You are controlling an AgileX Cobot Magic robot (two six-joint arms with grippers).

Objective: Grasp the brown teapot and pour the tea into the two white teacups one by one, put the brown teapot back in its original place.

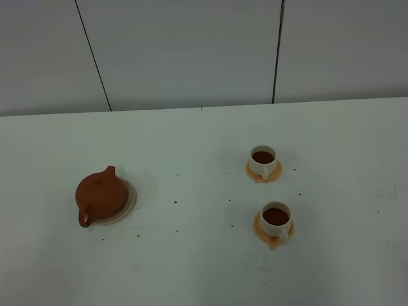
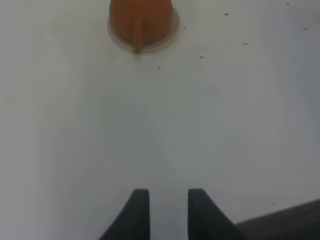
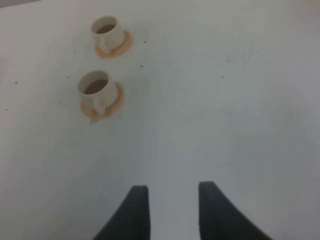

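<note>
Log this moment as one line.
teapot: on plate | both cups: filled | left claw: empty | right claw: open, empty

White table (image 1: pixel 191 268), dark specks (image 1: pixel 175 203), grey wall panels (image 1: pixel 185 51)

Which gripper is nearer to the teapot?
Left. The left gripper faces the teapot across bare table; the right gripper sees only the cups.
</note>
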